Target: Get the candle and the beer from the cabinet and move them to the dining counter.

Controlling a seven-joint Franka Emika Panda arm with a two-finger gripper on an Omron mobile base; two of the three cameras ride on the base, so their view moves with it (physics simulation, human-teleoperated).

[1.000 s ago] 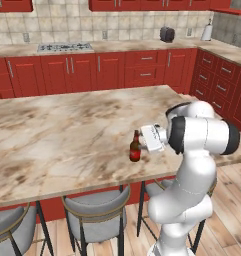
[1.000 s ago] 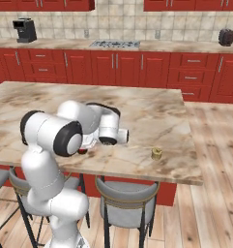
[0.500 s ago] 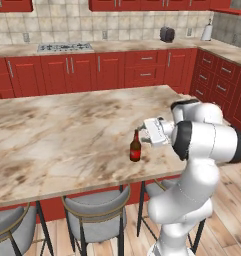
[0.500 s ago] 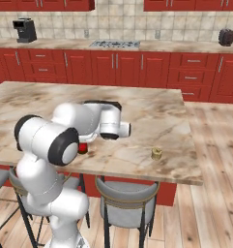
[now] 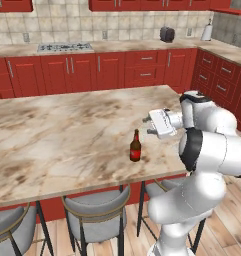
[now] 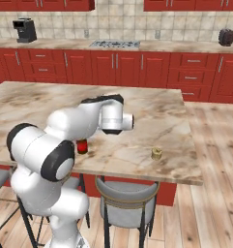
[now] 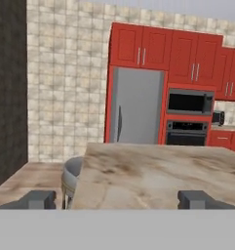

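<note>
1. We see the beer [image 5: 135,146] standing upright on the dining counter [image 5: 67,130], near its front edge on the stool side.
2. From the right base view only the beer's red label [image 6: 82,146] shows, at the edge of the arm, which hides the rest of the bottle.
3. The candle [image 6: 156,153] stands on the same counter, well apart from the beer, towards the end by the wooden floor and close to the front edge.
4. The gripper [image 5: 147,126] hangs above the counter, just beside the beer's neck and a little higher, pointing sideways along the top; it touches nothing.
5. In the hand view the two fingertips [image 7: 38,199] stand far apart with only bare counter top between them, so we read the fingers as wide and holding nothing.
6. That view looks along the counter to a fridge [image 7: 136,106], an oven stack [image 7: 188,117] and red cupboards.
7. Grey stools [image 5: 95,210] stand under the counter's front overhang.
8. Behind the counter run red cabinets [image 5: 97,70] with a hob [image 5: 64,47] on top.
</note>
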